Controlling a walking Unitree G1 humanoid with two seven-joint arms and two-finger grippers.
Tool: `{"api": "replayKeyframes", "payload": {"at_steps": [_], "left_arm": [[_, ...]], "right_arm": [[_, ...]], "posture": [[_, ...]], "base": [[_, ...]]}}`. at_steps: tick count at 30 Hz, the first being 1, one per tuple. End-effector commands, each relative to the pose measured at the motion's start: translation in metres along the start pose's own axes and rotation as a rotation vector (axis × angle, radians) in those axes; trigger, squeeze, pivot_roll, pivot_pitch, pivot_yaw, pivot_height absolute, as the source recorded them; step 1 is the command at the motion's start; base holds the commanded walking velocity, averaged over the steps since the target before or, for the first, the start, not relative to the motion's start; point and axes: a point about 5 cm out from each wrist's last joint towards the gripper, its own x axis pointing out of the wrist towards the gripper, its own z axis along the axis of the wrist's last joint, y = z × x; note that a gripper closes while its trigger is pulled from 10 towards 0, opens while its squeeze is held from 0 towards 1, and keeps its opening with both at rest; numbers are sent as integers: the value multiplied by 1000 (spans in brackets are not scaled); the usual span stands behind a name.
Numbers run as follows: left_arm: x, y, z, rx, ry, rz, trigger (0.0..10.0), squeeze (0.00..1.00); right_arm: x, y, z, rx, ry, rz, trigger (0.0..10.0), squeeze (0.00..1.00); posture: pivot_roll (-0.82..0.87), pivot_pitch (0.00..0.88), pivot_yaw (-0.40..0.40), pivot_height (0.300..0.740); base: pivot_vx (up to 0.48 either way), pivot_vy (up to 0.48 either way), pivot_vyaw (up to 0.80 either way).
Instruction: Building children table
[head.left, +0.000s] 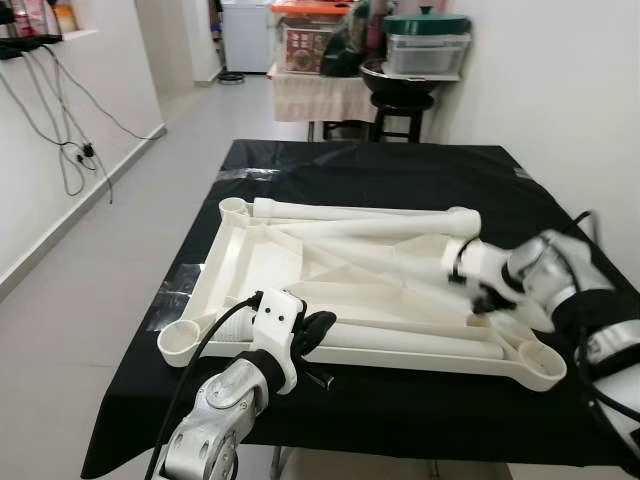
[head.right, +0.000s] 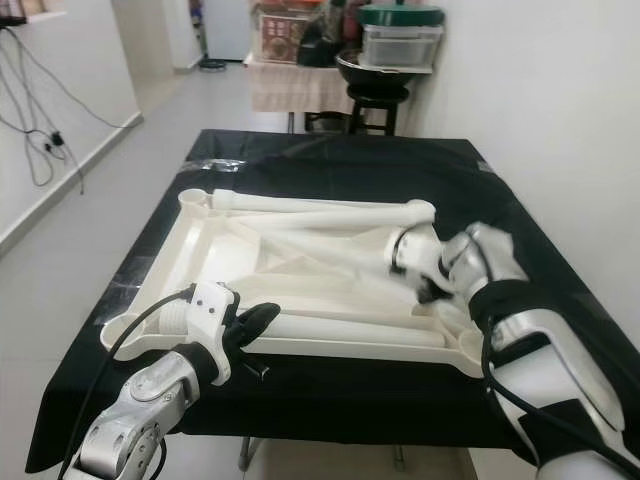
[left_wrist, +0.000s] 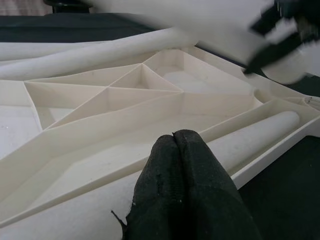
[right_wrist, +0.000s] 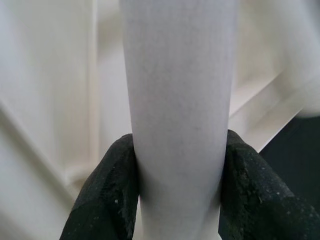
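While the white tabletop (head.left: 250, 262) lies upside down on the black table (head.left: 400, 165), its ribbed underside facing up, several white legs lie loose across it. 1 long leg (head.left: 360, 212) runs along the far edge, and another (head.left: 420, 345) lies along the near edge. The right gripper (right_wrist: 180, 195) is clamped on a leg (right_wrist: 179, 100), its 2 black fingers (right_wrist: 107, 195) pressed against either side of the tube; in the head views this leg (head.right: 330, 262) slants across the tabletop's middle toward the right arm. The left gripper (left_wrist: 175, 150) hovers just over the near edge of the tabletop with its fingertips pressed together, holding nothing. Beyond the table, a stool (head.left: 402, 108) stands by a cluttered shelf.
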Motion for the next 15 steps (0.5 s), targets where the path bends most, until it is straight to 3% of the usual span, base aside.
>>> {"api": "replayKeyframes", "payload": {"at_steps": [1,2,3,5,6,7,8,9,10,12,15], "left_arm": [[-1,3,0,8,6,7,10000,0],[0,5,3,6,-7,19,10000,0],[0,5,3,6,-7,19,10000,0],[1,8,8,5,-27,36,10000,0],[1,8,8,5,-27,36,10000,0],[1,9,11,5,-41,44,10000,0],[1,9,11,5,-41,44,10000,0],[2,10,14,3,-54,48,10000,0],[3,11,18,-1,-71,52,10000,0],[3,11,18,-1,-71,52,10000,0],[5,17,30,-28,-125,74,10000,0]], "right_arm": [[-12,-9,14,42,-112,-28,0,0],[-19,-15,21,98,-204,-48,0,0],[-19,-15,21,98,-204,-48,0,0],[-30,-23,28,214,-338,-72,0,0],[-30,-23,28,214,-338,-72,0,0],[-36,-26,33,273,-432,-84,5843,0],[-36,-26,33,273,-432,-84,5843,0],[-40,-27,37,332,-521,-83,10000,0],[-43,-27,40,390,-612,-82,10000,0],[-43,-27,40,390,-612,-82,10000,0],[-48,-21,46,622,-877,-124,10000,0]], "posture": [[-80,0,-41,740],[-79,0,-40,740],[-79,0,-40,740],[-78,0,-38,740],[-78,0,-38,740],[-79,0,-34,740],[-79,0,-34,740],[-79,0,-30,740],[-79,0,-29,740],[-79,0,-29,740],[-77,0,-24,740]], "base": [[0,0,0],[0,0,0],[0,0,0],[0,0,0],[0,0,0],[0,0,0],[0,0,0],[0,0,0],[0,0,0],[0,0,0],[0,0,0]]}}
